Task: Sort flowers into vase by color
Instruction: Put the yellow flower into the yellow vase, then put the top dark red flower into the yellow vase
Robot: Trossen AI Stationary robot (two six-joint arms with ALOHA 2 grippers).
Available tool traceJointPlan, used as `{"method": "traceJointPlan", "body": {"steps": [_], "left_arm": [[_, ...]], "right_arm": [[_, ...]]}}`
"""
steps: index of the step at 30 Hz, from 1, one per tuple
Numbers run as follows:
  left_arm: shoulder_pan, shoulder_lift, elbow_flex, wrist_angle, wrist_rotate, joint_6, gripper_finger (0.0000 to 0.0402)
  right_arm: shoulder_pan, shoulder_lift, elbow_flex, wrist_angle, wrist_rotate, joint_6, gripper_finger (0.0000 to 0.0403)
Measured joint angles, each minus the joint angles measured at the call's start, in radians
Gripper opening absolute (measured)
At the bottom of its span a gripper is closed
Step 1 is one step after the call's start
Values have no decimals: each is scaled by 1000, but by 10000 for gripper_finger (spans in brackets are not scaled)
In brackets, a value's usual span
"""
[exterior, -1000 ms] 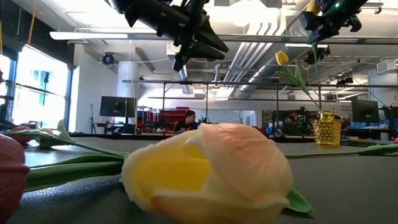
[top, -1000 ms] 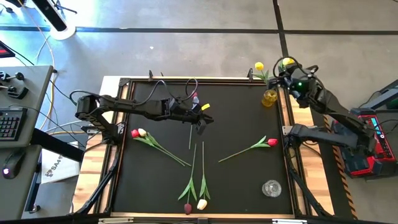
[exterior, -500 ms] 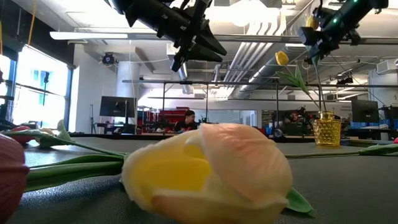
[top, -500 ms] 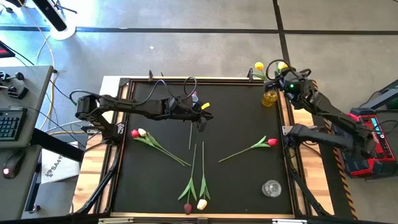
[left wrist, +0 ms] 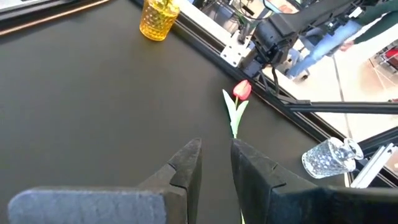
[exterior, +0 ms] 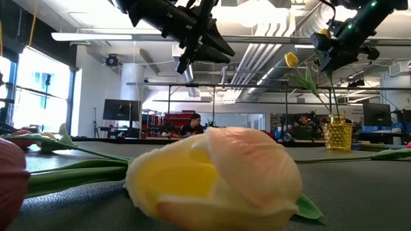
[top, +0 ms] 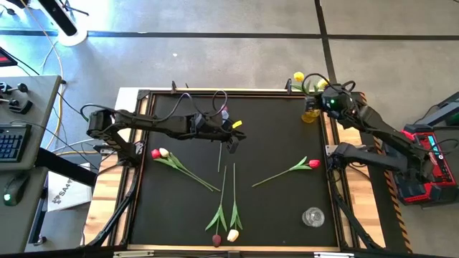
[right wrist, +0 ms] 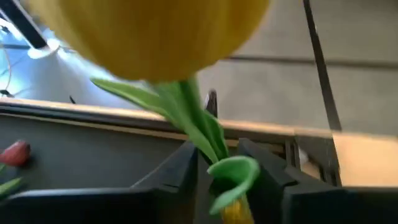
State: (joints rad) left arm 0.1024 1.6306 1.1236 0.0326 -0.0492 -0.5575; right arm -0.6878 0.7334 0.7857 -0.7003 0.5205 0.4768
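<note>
A yellow tulip (right wrist: pixel 149 31) stands with its stem down in the yellow vase (top: pixel 310 112) at the far right corner of the table (top: pixel 272 143), next to another yellow flower (top: pixel 299 77) already in it. The right gripper (top: pixel 324 100) hangs just over that vase. Its fingers (right wrist: pixel 174 171) sit on each side of the stem with a little gap, so I think it is letting go, but I cannot tell for sure if it has hold.

So this step looks like dropping off a yellow flower. Next the right arm should lift straight up, so it does not pull the tulip back out.

The left gripper (top: pixel 231 140) hovers over the middle of the table, partly open and holding nothing. Red (top: pixel 314 164), maroon (top: pixel 216 239) and cream (top: pixel 232 235) tulips lie flat, waiting. A clear glass vase (top: pixel 313 216) stands at the near right.
</note>
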Motion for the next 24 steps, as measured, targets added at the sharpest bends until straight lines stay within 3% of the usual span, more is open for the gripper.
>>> {"method": "traceJointPlan", "body": {"steps": [7, 15, 19, 24], "left_arm": [[2, 0, 0, -13, 0, -26, 74], [2, 0, 0, -13, 0, -26, 74], [-1, 0, 0, -14, 0, -26, 74], [-13, 0, 0, -14, 0, -24, 74]], "right_arm": [[-1, 0, 91, -186, -12, 129, 178], [0, 0, 261, -254, -31, 101, 205], [0, -2, 341, -289, -100, 91, 207], [0, -2, 381, -282, -282, 64, 207]]}}
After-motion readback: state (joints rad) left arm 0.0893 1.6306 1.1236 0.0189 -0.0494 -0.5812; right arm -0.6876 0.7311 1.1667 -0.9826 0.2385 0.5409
